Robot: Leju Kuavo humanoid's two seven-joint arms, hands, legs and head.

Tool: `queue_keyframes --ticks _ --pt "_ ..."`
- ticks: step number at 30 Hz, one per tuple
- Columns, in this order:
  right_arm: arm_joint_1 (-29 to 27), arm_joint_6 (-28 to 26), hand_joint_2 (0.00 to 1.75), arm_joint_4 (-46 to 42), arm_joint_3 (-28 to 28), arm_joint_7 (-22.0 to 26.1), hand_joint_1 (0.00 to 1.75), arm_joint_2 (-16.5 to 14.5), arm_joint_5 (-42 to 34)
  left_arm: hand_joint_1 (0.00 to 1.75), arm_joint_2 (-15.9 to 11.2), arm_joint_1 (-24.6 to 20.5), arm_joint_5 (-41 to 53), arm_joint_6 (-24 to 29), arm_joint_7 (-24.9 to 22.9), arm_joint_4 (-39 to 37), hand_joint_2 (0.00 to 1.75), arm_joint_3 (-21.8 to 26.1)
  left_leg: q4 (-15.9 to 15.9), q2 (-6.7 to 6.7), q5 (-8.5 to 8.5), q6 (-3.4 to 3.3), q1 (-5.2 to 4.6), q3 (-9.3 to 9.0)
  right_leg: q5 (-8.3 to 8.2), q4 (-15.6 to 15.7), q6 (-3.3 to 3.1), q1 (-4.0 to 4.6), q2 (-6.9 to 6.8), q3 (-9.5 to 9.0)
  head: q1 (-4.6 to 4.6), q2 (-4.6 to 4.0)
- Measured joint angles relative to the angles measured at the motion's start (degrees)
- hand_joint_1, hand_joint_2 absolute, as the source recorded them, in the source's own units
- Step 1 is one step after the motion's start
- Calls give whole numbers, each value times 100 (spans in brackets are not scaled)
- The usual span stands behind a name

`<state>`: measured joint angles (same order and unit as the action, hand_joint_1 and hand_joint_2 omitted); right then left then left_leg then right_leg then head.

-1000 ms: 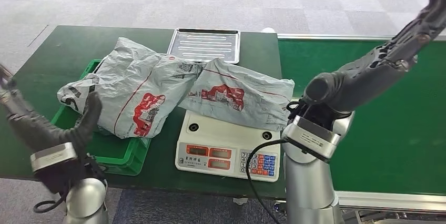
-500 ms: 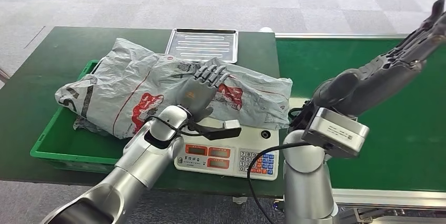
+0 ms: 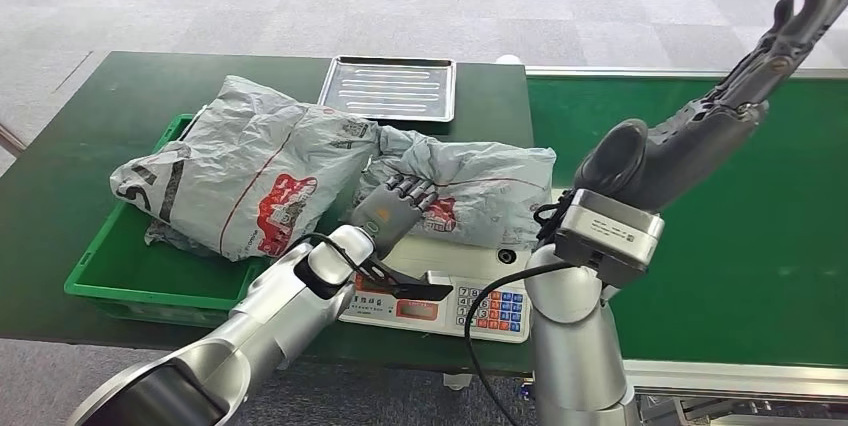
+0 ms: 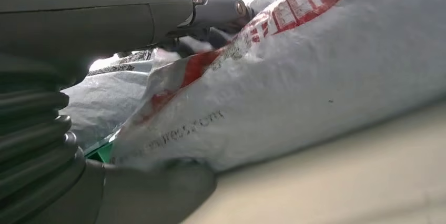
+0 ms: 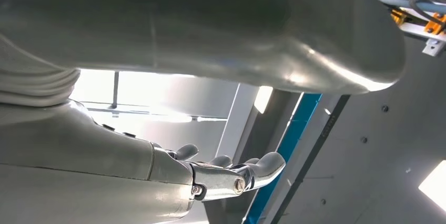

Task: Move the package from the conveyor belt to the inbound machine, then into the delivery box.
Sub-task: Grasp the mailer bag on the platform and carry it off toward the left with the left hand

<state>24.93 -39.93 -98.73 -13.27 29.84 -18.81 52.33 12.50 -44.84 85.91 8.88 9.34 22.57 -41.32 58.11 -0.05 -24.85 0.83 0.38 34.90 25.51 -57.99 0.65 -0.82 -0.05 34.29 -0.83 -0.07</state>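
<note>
A grey plastic package [image 3: 480, 186] with red print lies on the white scale [image 3: 440, 291] at the middle of the table. My left hand [image 3: 395, 208] grips its near edge. In the left wrist view the thumb [image 4: 158, 195] sits under the package [image 4: 315, 77] and the dark fingers [image 4: 221, 8] reach over its top. My right hand [image 3: 800, 6] is raised high over the green conveyor belt [image 3: 730, 246]. It holds nothing, and its fingers [image 5: 252, 169] are loosely apart.
A larger grey package [image 3: 250, 171] fills the green crate [image 3: 150, 298] left of the scale. A metal tray [image 3: 390, 88] lies at the table's far edge. A black cable [image 3: 485, 316] loops in front of the scale's keypad, beside my right arm.
My left hand came in from the lower left, reached over the package, then drew back to its near edge; the package has bunched up. My right arm has lifted higher.
</note>
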Motion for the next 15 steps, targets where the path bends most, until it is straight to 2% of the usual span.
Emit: queue_keyframes --ticks 5,9,12,15 --pt "-54 0 0 3 0 -64 0 -4 31 175 -3 6 -20 251 -72 -112 175 -41 0 -2 6 -1 0 -4 -7 0 1 0 0 -2 1 0" --pt "-118 0 0 0 0 -147 0 3 117 175 -35 6 -48 722 -225 -136 175 -40 1 0 12 6 0 -5 -11 0 -1 1 4 4 1 0" --pt "-197 -1 0 -41 0 -180 0 20 243 175 -102 9 -79 1633 -607 -42 175 7 2 1 16 11 0 4 -14 -1 -3 3 7 17 1 0" --pt "-289 -4 0 -137 4 -149 0 36 332 175 -264 -11 -60 2671 -1165 425 175 233 1 2 21 17 0 19 -18 -2 -7 9 13 35 1 0"
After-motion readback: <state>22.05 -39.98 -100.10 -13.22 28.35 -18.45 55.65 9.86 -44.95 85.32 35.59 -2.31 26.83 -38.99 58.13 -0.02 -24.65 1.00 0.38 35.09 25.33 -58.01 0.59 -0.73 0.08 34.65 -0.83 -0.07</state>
